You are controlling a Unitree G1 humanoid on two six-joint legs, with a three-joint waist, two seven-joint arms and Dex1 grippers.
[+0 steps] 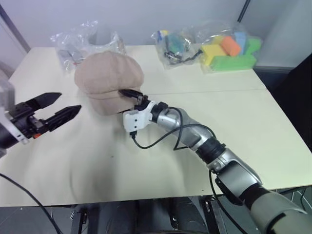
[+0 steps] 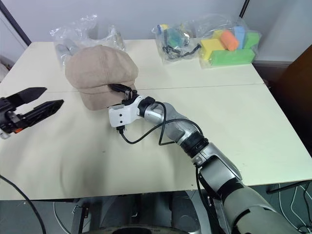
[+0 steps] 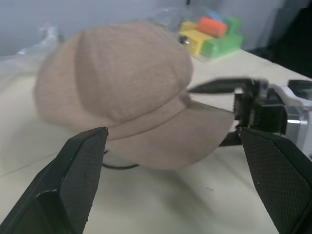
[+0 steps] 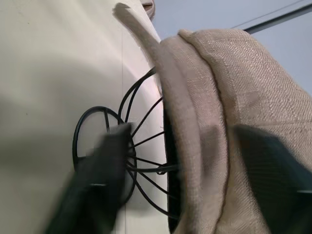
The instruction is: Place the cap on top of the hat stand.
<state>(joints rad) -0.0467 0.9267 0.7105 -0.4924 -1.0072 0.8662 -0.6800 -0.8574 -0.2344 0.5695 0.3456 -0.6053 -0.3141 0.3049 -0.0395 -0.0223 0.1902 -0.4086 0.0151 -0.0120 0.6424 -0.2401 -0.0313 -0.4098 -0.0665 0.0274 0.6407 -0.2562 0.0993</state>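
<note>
Cap (image 1: 108, 75) sits draped over the hat stand (image 4: 141, 161) toward the far left part of the counter (image 1: 234, 122), crown up and brim facing the near edge; the right wrist view looks under the fabric and shows the black wire ribs and ring base beneath it, so the stand carries the weight, as the task asks. Right gripper (image 1: 131, 97) lies level at the brim, one finger above it and one below, jaws spread with the brim passing between them and no clamp visible, which reads as a release position: fabric let go once the stand took it. Whether a finger touches the brim cannot be told. Left gripper (image 1: 61, 108) hovers just beside the cap on its left, jaws spread wide and holding nothing, pointed at the crown, likely posted there to steady or nudge the cap if it slides. Cap looks slightly low at the brim side; judged near done, a clean backing-out of the right arm being the risk, since a snagged brim could pull cap and light stand over. Crinkled plastic bags (image 1: 78, 41) and a bag of foam blocks (image 1: 229, 48) lie along the far edge, well apart.
</note>
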